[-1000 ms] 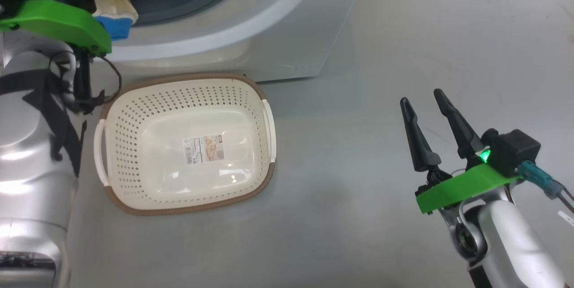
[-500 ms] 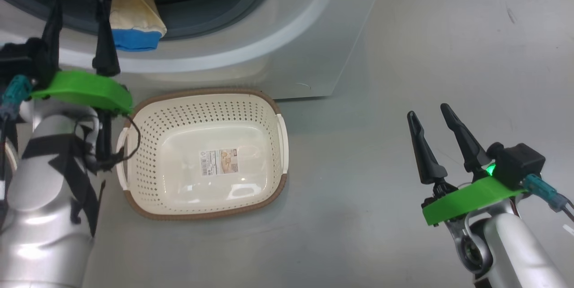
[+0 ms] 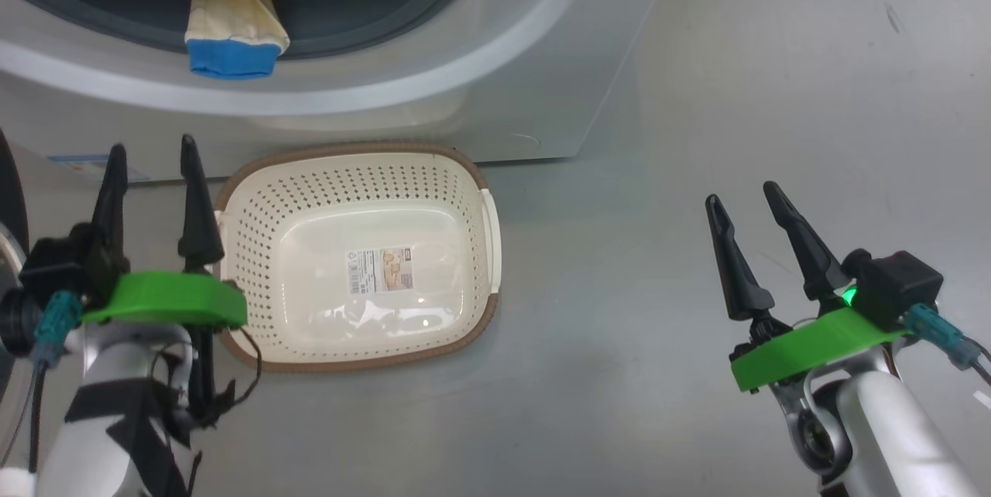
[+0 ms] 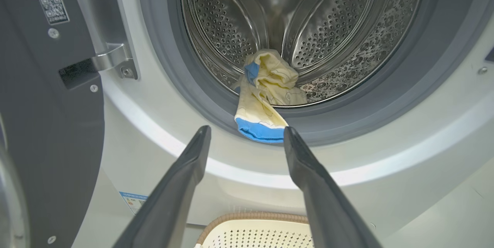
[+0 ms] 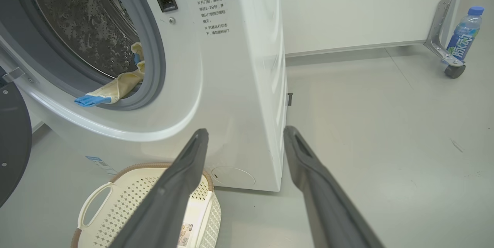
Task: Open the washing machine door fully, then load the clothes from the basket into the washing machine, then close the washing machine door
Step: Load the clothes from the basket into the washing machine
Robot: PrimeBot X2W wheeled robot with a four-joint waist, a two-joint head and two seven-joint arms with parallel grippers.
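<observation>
With my left gripper [image 3: 152,145] and right gripper [image 3: 739,193] open and empty, soft yellow-and-blue clothes [image 4: 266,85] lay in the big white washing machine [image 3: 542,56], the cream plastic basket [image 3: 255,234] beside it was bare, and its round black door [image 5: 13,140] was not shut.

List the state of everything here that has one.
washing machine door: swung open.
clothes: in the drum, blue cuff hanging over the gasket.
basket: empty, upright on floor.
left gripper: open, empty.
right gripper: open, empty.
bottle: upright, capped.

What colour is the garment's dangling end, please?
The dangling end is bright blue; best in left wrist view.
</observation>
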